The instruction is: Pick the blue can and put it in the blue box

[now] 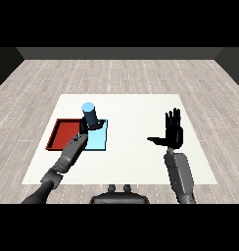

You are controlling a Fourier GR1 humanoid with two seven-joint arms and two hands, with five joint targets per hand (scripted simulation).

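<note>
Left hand [90, 125] curled round can [89, 113], blue tray [99, 139] just beneath; right hand [173, 131] spread, idle; could tip onto rim if released tilted.

left robot hand [91, 125] curled in a grasp, forearm outstretched; right robot hand [174, 131] raised, fingers straight.

Light is even and soft across the whole view, with no visible lamp or strong direction. The white counter [136, 147] is the brightest surface and shows no glare or hot spots. The wooden floor [38, 98] is paler grey and evenly lit, while the far wall [119, 53] is dark. Cast shadows are hardly seen; only faint shading sits under the left hand [90, 126]. Both black hands read as flat dark shapes with little surface detail. Straight edges stay straight out to the borders.
</note>
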